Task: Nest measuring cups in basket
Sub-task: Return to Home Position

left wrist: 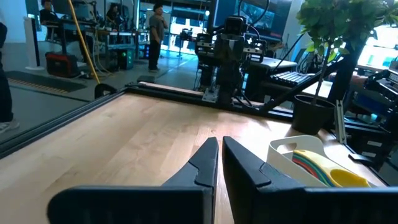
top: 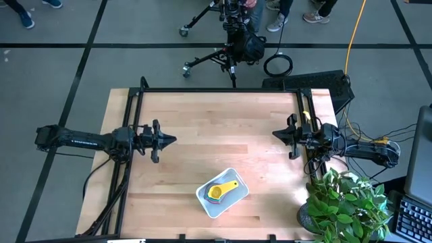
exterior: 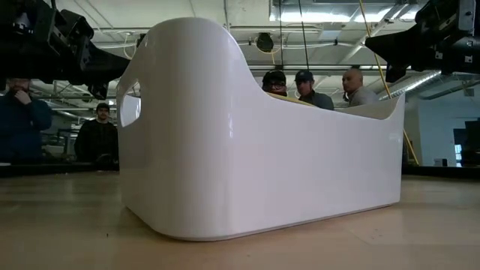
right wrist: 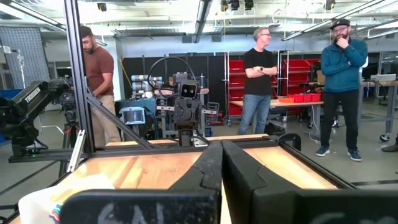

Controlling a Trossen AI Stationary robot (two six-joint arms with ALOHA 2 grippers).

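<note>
Left claw (top: 172,140), closed to a thin slit and holding nothing, hovers above the bare wooden surface (top: 202,115) on its left side, well apart from the basket. Right claw (top: 275,134), likewise closed and empty, hangs over the right side, its fingers aimed inward at the left one. Both dark arms reach out roughly level from their own edges with wrists straight, which reads as a resting pose rather than a reaching one. Between them, toward the edge where a potted plant (top: 344,202) stands at a corner, the white basket (top: 217,209) sits flat on the surface, turned at an angle. Inside it lie the measuring cups (top: 217,192), nested into one stack with the yellow cup (top: 223,189) on top and slivers of green, blue and red showing beneath. The stack is too small to count, so whether every cup is in it cannot be confirmed, though no loose cup shows on the surface. Nesting looks finished. All that seems left is for the arms to settle at rest.
</note>
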